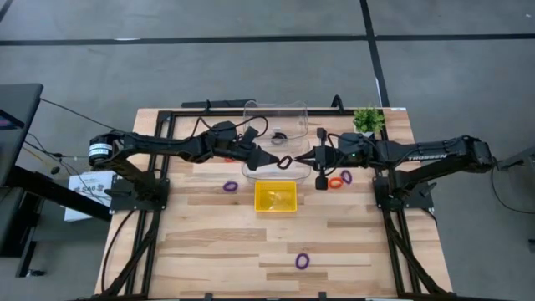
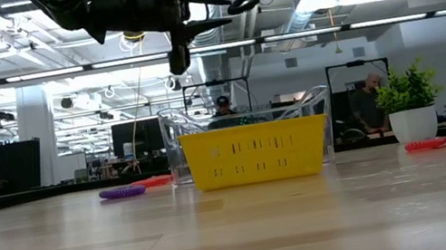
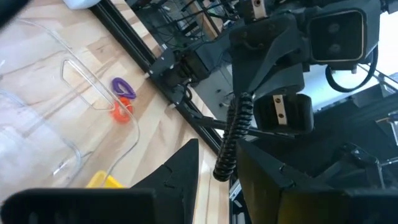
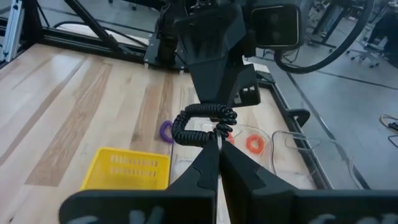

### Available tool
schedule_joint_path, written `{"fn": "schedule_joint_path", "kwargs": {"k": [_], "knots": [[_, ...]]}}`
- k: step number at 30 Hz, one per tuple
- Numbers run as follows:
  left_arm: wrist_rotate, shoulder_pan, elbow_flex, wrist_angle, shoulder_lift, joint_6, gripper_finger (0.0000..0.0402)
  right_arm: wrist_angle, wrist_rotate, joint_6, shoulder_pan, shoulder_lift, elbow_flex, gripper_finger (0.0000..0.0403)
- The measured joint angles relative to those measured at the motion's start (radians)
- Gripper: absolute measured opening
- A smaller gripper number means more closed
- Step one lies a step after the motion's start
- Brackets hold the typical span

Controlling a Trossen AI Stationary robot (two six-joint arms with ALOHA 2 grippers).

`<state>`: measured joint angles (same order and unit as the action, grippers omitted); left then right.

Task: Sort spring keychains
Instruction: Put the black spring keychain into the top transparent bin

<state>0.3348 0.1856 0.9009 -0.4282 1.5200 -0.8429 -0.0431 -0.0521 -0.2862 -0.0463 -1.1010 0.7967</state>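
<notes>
A purple spring keychain [image 1: 303, 261] lies alone on the near part of the wooden table [image 1: 217, 242], right of centre. Farther in, the yellow tray [image 1: 276, 196] sits at the middle, with another purple keychain [image 1: 230, 186] to its left. To the tray's right an orange-red keychain [image 1: 335, 181] and a purple one [image 1: 346, 176] lie just beside each other. Above the tray's far edge the two arms meet in the air over the near rim of the clear container [image 1: 275, 125]. Of the two grippers, only the right one has hold of one black spring keychain [image 4: 202, 127], which hangs between them clear of the table. The right gripper's fingers are clenched tight on the coil's near side; the left gripper's fingers are still apart at its other side. An orange-red keychain [image 4: 254, 144] lies by the container. A small potted plant [image 1: 366, 119] stands at the far right corner.
</notes>
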Motion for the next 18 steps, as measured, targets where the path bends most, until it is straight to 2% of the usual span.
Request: {"fn": "schedule_joint_path", "kwargs": {"k": [7,18], "knots": [[0.011,-0.004,0.0,-0.008,0.0,0.035,0.0104,0.007,-0.001,0.046,-0.011,-0.02,-0.002,0.0],[0.061,-0.005,0.0,-0.009,0.0,0.061,0.0104,0.145,0.024,0.05,-0.014,-0.12,-0.001,0.0]]}}
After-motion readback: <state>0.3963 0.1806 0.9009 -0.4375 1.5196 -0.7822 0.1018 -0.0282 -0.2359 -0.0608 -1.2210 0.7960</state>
